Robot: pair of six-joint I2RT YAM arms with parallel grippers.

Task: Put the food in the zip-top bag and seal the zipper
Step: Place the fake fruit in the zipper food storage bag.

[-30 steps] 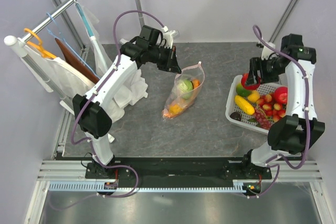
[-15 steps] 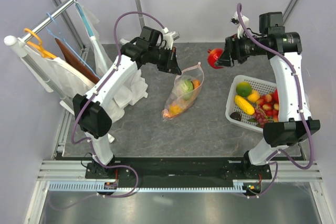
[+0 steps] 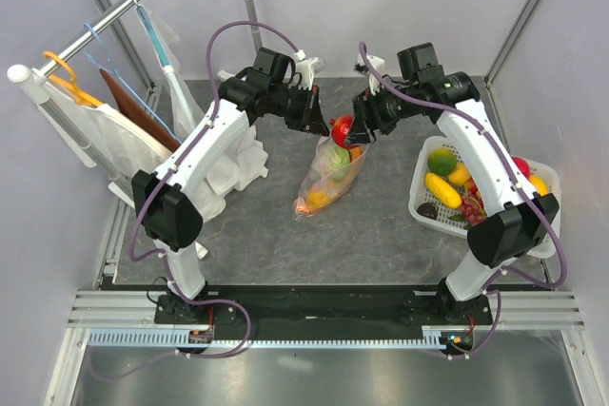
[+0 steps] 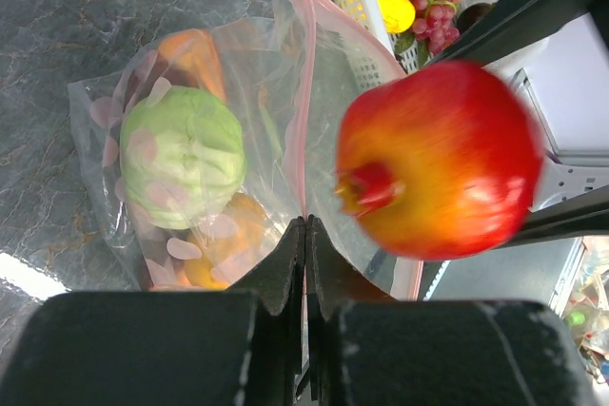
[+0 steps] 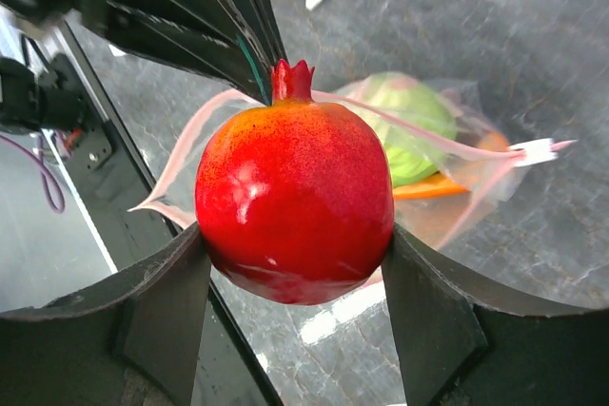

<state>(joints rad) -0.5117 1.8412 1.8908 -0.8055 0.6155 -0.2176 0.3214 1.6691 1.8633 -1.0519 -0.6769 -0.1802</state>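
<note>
Red pomegranate [image 5: 295,204], grasped by my right claw [image 5: 295,268], could clip the zipper [image 4: 304,111] that my left claw [image 4: 306,233] pinches tight, then roll onto the bench [image 3: 376,227].

No legible text, as far as visible.

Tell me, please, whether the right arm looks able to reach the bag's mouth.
Probably yes: the left fingers hold the bag's mouth open, and the pomegranate in the right fingers hangs just beside it, nothing between.
</note>
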